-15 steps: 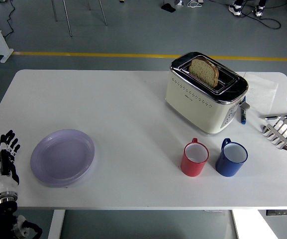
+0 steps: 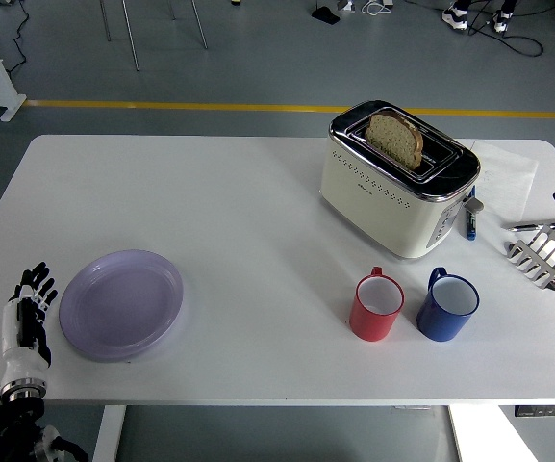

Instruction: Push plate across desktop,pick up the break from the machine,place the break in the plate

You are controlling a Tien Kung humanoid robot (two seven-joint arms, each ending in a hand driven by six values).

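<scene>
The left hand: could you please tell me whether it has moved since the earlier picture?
Yes. The left hand has shifted right, closing in on the purple plate, which lies unmoved; its fingers are open.

A single head view looks forward and steeply down from high on the robot's side of the long white rectangular table (image 2: 248, 241), whose near edge runs along the bottom. It takes in the whole tabletop, with grey floor and a yellow floor line (image 2: 162, 105) beyond.
</scene>
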